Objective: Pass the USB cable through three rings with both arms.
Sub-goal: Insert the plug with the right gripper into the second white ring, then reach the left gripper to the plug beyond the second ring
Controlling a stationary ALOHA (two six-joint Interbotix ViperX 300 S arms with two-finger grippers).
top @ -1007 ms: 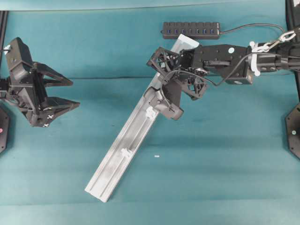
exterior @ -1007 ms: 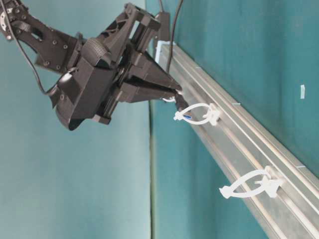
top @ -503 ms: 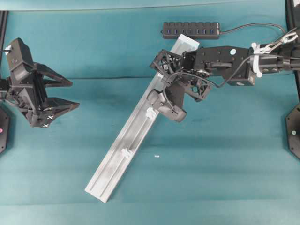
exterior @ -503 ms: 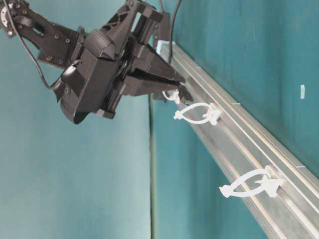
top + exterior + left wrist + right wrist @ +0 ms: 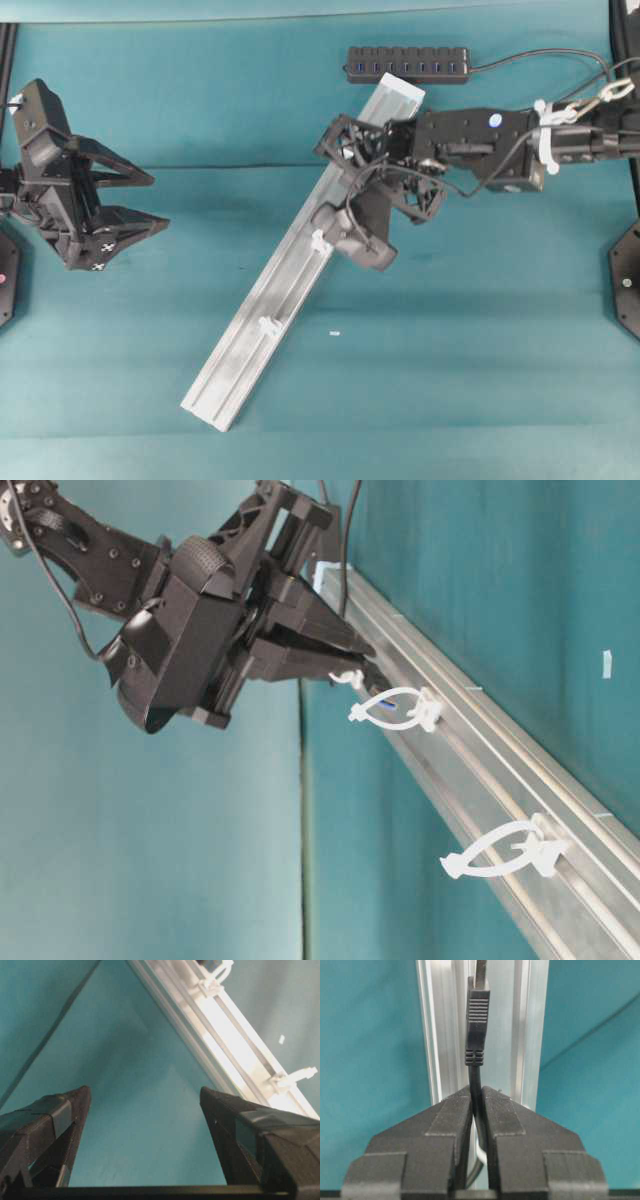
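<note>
My right gripper [image 5: 477,1096] is shut on the thin black USB cable [image 5: 476,1077]. Its plug [image 5: 477,1025] sticks out ahead, in line with the silver rail [image 5: 447,1035]. In the table-level view the right gripper [image 5: 362,658] is just before the middle ring [image 5: 398,708], and the plug's blue tip lies within that loop. A small white clip [image 5: 345,677] sits at the fingertips, and another ring [image 5: 505,852] is further down. In the overhead view two rings [image 5: 320,240] [image 5: 268,325] show. My left gripper [image 5: 150,200] is open and empty, far left of the rail [image 5: 250,330].
A black multi-port hub [image 5: 408,63] with its cord lies at the back beyond the rail's far end. The left wrist view shows the rail [image 5: 235,1045] and two rings [image 5: 215,977] [image 5: 295,1077] ahead to the right. A small white scrap [image 5: 334,333] lies right of the rail.
My right gripper has shifted slightly along the rail with the cable, and the plug tip now lies in the middle ring's loop. The left arm has not moved.
</note>
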